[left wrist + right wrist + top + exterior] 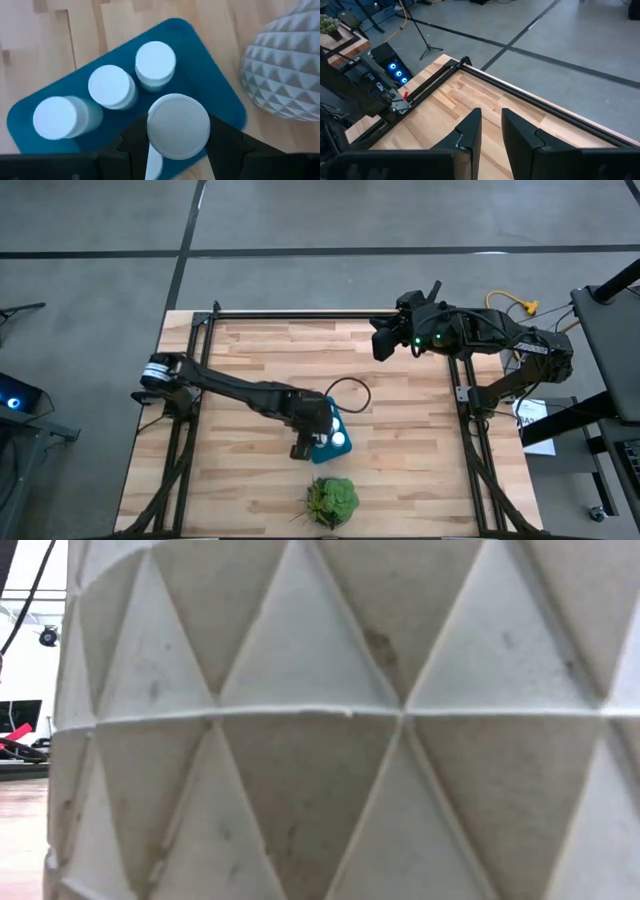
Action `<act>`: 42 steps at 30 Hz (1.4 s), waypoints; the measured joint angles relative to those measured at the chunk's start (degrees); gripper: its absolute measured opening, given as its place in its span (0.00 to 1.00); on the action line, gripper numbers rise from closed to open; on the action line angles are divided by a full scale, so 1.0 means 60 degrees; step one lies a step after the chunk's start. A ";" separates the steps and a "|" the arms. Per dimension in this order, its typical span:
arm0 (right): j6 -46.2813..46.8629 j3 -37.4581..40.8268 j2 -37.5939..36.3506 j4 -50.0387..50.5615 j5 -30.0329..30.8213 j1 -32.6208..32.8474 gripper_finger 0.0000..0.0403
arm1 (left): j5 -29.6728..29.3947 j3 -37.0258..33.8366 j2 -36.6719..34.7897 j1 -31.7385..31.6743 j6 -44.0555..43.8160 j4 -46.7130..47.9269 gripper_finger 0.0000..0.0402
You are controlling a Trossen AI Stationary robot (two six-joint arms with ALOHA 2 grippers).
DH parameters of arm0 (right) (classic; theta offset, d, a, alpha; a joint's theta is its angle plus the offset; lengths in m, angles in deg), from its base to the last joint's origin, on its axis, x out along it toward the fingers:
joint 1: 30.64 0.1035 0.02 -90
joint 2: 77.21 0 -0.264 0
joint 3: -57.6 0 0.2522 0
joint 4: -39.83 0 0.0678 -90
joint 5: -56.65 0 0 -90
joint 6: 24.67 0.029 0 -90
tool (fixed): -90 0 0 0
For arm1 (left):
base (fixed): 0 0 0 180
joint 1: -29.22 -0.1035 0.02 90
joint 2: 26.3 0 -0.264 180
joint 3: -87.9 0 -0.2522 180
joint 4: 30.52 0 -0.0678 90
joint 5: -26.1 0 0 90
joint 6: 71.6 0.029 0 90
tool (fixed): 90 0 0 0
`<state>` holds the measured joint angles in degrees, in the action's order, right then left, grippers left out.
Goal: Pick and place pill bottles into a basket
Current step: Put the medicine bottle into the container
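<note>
Teal basket (45, 107) holds four pill bottles (111, 86); left gripper (177, 150) grips a fifth (177, 126), right gripper (491, 131) closed empty.

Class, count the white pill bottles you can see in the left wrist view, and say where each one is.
5. Four pill bottles stand in the basket. A fifth is held in the left gripper above the basket. Others may be hidden.

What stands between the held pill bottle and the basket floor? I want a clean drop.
Nothing visible: the left gripper holds the pill bottle over a bare patch of the basket, beside four bottles already inside.
</note>
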<state>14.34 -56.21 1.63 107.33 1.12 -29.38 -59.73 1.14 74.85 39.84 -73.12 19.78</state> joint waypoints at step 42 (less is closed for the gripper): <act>-0.0004 0.0000 0.0000 -0.0004 -0.0076 0.0000 0.17 | -0.0069 -0.0080 0.0736 0.0204 -0.0923 -0.0279 0.64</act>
<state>14.31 -56.21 1.63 107.30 0.67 -29.38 -60.14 0.66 79.26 41.06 -78.66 18.10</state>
